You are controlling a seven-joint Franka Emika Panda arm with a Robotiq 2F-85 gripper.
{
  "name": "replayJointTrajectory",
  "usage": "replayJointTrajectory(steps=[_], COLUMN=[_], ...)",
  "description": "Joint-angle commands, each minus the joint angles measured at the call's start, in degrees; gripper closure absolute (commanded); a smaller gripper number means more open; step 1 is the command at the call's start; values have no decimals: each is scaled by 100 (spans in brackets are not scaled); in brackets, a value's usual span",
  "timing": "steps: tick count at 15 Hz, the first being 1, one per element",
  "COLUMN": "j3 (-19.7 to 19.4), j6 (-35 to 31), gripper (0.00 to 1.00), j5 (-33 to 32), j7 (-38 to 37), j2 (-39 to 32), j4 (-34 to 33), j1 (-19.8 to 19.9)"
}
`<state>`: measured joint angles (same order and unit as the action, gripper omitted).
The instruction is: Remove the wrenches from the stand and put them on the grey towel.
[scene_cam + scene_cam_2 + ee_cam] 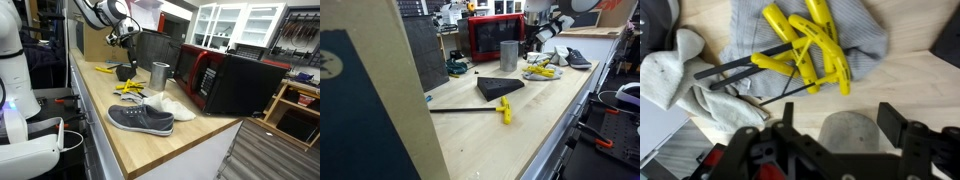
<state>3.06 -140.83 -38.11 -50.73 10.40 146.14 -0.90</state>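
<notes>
Several yellow-handled wrenches (805, 45) lie in a pile on the grey towel (855, 25); they show in both exterior views (130, 87) (540, 71). The small black stand (124, 72) sits just behind them, beside the steel cup (160, 73). My gripper (840, 118) is open and empty. It hangs above the counter next to the towel, by the steel cup. Another yellow-handled wrench (505, 110) with a long black shaft lies on the counter well away from the towel.
A grey shoe (140, 119) and a white sock (670, 75) lie near the towel. A black wedge (500, 88) lies mid-counter. A red and black microwave (225, 80) stands along the back. The counter's edge runs past the shoe.
</notes>
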Motion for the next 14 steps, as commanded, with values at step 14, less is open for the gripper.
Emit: replayJointTrajectory(steps=[14], j3=[113], j6=[-857], gripper=[0], j5=[4917], j7=[2001], j2=[1233], j4=[-129], j1=[-645])
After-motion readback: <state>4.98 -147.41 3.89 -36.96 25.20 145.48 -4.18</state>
